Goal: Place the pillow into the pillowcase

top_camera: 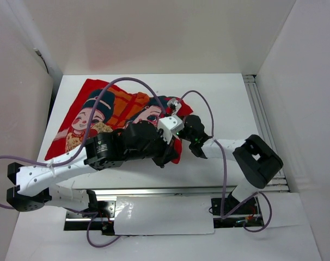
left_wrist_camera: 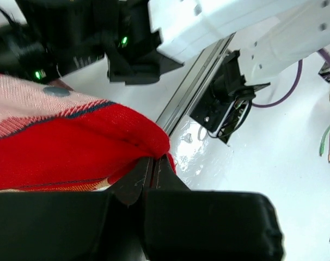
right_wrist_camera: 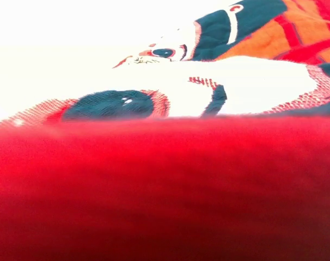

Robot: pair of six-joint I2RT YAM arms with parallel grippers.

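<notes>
The red pillowcase (top_camera: pixel 99 117) with the cartoon figures lies across the left and middle of the table, its near right part lifted off the table. No pillow shows in any view. My left gripper (top_camera: pixel 167 155) is at the pillowcase's near right corner; in the left wrist view its jaws (left_wrist_camera: pixel 154 166) are shut on the red fabric edge (left_wrist_camera: pixel 99 141). My right gripper (top_camera: pixel 169 128) is right beside it at the same corner. In the right wrist view red fabric (right_wrist_camera: pixel 165 190) fills the lower half and hides the fingers; the printed face (right_wrist_camera: pixel 154 81) lies beyond.
A metal rail (top_camera: pixel 192 190) runs along the table's near edge, also seen in the left wrist view (left_wrist_camera: pixel 192 81). White walls enclose the table on three sides. Purple cables (top_camera: pixel 208 109) loop over both arms. A slotted rail (top_camera: pixel 263 119) lines the right side.
</notes>
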